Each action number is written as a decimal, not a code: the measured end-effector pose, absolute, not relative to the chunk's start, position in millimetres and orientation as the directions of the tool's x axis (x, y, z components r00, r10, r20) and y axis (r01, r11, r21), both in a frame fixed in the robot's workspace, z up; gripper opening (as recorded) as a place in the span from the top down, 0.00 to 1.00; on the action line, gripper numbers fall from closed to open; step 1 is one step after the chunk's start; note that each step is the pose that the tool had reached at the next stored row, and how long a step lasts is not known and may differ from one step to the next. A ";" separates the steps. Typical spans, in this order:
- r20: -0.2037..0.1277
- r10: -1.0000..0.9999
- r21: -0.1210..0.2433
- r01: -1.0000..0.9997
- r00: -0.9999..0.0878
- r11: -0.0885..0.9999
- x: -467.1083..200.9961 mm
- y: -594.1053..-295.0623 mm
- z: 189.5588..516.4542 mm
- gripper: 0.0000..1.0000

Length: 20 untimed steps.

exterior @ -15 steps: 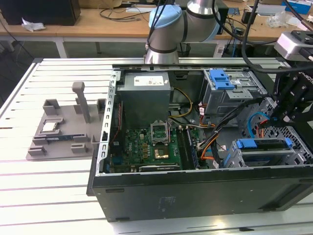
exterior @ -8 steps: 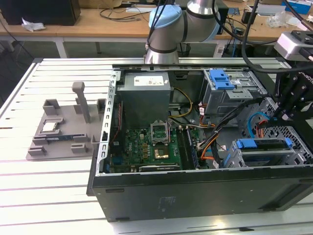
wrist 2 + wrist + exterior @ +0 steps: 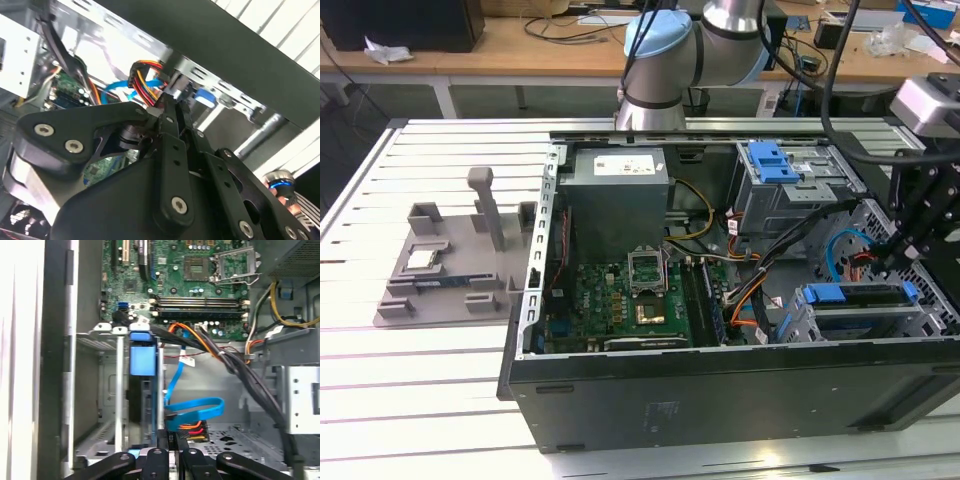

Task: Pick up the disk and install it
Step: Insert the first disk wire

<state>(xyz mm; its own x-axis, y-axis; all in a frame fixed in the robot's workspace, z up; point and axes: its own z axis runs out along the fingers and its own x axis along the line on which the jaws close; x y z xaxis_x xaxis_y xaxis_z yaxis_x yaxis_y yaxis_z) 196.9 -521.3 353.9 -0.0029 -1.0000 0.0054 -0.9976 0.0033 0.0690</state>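
In the exterior view, the tool (image 3: 903, 250) hangs over the open computer case (image 3: 720, 385), just above the disk (image 3: 860, 300) seated in the lower bay. In the first wrist view, the disk (image 3: 142, 390) stands edge-on just ahead of the tool (image 3: 172, 450), whose fingers are closed together, apparently gripping the black power connector with the red and orange wires.

Slatted metal table (image 3: 420, 400) before cluttered wooden bench (image 3: 520, 45).

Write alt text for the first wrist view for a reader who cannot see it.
The gripper reaches into an open computer case at the blue-framed disk, which stands on edge in a grey drive cage. Beside it a blue data cable loops toward the gripper, black, orange and red power wires run alongside, and the green motherboard lies beyond.
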 end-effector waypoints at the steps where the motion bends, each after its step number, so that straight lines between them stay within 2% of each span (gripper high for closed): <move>1: 0.005 -1.000 0.069 -0.998 -0.003 0.003 196.6 -523.6 353.3 0.83; 7: 0.005 -1.000 0.069 -0.998 -0.003 0.003 194.6 -533.0 349.2 0.83; 20: 0.005 -1.000 0.069 -0.998 -0.003 0.003 193.5 -533.8 341.5 0.83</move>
